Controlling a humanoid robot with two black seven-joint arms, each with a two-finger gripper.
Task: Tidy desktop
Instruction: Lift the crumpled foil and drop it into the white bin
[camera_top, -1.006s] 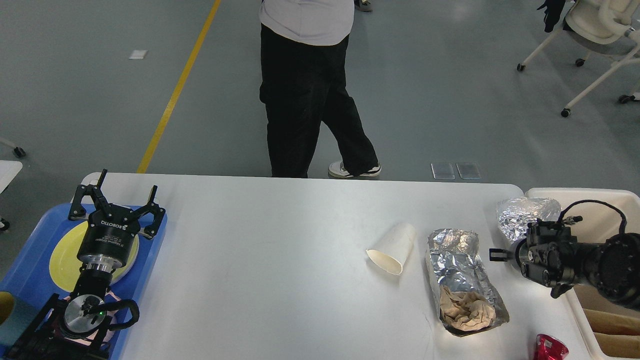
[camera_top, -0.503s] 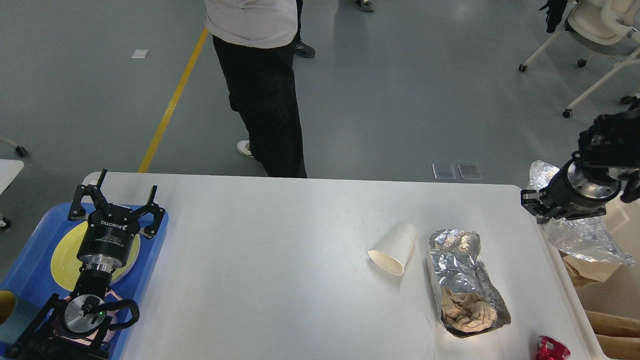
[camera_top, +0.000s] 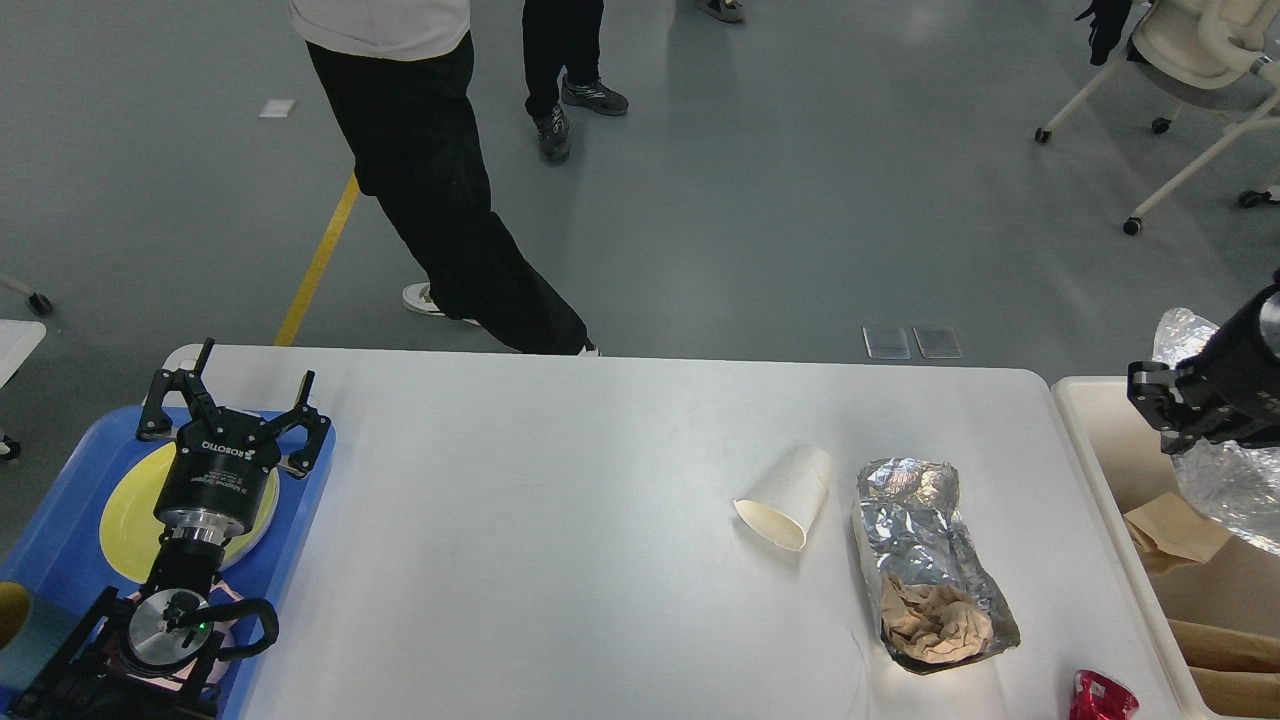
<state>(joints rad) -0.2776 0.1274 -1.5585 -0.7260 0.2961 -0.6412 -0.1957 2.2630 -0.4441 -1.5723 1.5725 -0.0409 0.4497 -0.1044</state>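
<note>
Head view, one entry per item.

Worktop (camera_top: 560, 520): large, white, rounded corners; fills the lower half of the view from 7 o'clock to 4 o'clock.

Left tool (camera_top: 232, 395): at 9 o'clock, over the worktop's left end. Fingers spread wide apart, nothing between them.

Tray (camera_top: 70, 510): blue, at 8 o'clock, at the worktop's left end, under the left arm. Carries a yellow plate (camera_top: 125, 510).

Cup (camera_top: 788, 495): white paper, lying on its side on the worktop at 4 o'clock, mouth toward the viewer.

Foil bag (camera_top: 915, 540): silver, torn open, flat on the worktop just beside the cup, on its right. Crumpled tan paper (camera_top: 935, 622) shows at its near end.

Red item (camera_top: 1100, 697): shiny, at the worktop's near right corner at 5 o'clock, cut off by the frame edge; what it is cannot be told.

Right tool (camera_top: 1185, 410): at 3 o'clock, raised above the bin, arm running out of frame. Crumpled foil (camera_top: 1225, 485) hangs at it and below it; the fingers are clamped on the foil.

Bin (camera_top: 1085, 420): cream plastic, just beside the worktop's right edge. Brown paper (camera_top: 1170, 530) lies inside.

Person (camera_top: 430, 170): dark trousers, light top, on the grey floor beyond the worktop at 11 o'clock.

Chair (camera_top: 1190, 60): white, on castors, at 1 o'clock.
</note>
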